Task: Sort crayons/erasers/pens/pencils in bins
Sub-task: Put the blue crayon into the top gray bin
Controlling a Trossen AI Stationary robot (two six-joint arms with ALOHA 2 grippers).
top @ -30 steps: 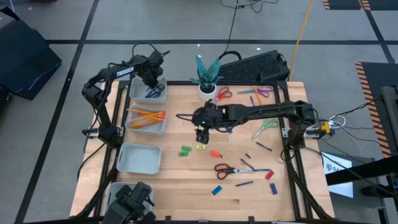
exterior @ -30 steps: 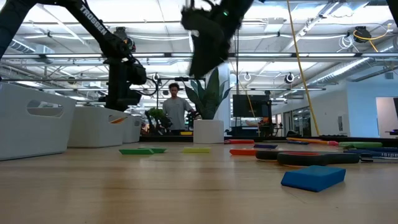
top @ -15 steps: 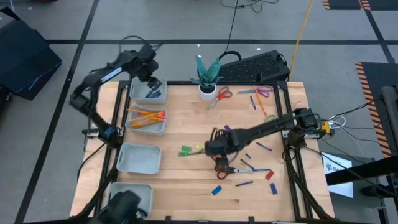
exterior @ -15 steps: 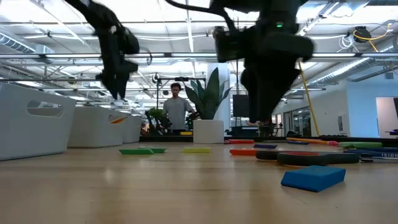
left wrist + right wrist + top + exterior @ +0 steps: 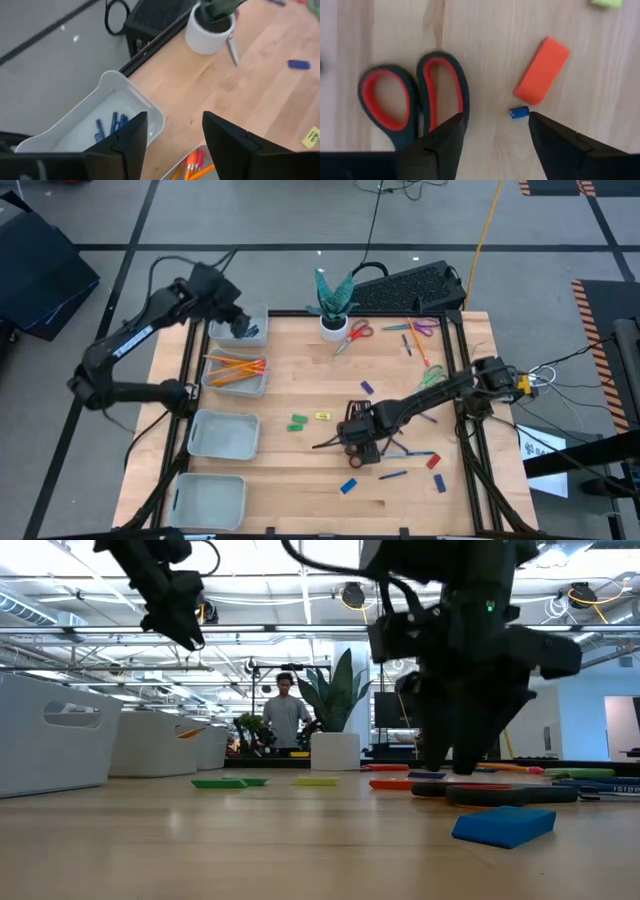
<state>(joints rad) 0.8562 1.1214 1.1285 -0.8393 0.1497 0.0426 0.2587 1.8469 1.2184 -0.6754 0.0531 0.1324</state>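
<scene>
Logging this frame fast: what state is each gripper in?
Left gripper: jaws open, empty, above the bin with pens.
Right gripper: jaws open, empty, over the orange eraser.

Wooden table (image 5: 300, 470): 4 bins (image 5: 224, 434) down left edge; white plant pot (image 5: 333, 327) at far edge; scattered erasers (image 5: 298, 422), pens (image 5: 392, 475), scissors (image 5: 352, 335) across middle & right side.

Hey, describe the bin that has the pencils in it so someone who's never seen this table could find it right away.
Look along the wooden table's left edge, where four pale bins stand in a row. Counting from the far end by the white plant pot, it is the second bin. It alone holds long orange pencils; the first holds short blue pens, the other two look empty.
</scene>
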